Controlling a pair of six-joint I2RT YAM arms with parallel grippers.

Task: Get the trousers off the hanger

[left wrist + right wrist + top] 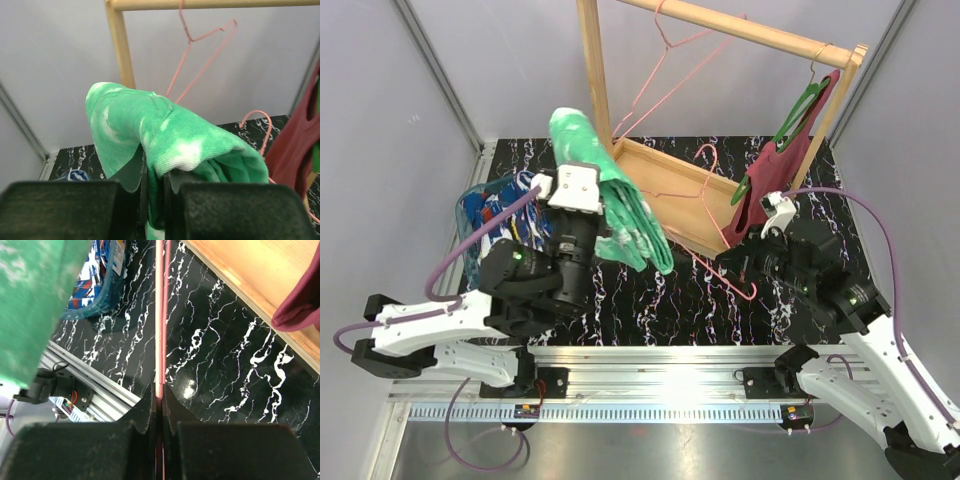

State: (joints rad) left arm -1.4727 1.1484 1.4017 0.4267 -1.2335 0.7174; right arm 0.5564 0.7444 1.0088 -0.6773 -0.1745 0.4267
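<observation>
The bright green trousers (610,190), mottled with white, hang free in the air from my left gripper (603,203), above the table's left middle. In the left wrist view the left gripper (154,175) is shut on a fold of the green trousers (165,135). My right gripper (745,268) is shut on the wire of a bare pink hanger (706,205), which leans across the front edge of the rack base. In the right wrist view the right gripper (160,395) pinches the pink hanger (160,315). The dark blue trousers (500,215) with red and white patches lie in a basket at the left.
The teal basket (465,215) stands at the table's left edge. A wooden rack, with base (665,180) and rail (750,35), stands at the back. A second pink hanger (670,70) hangs from the rail. A maroon garment (775,175) hangs on a green hanger (800,110) at the rail's right end.
</observation>
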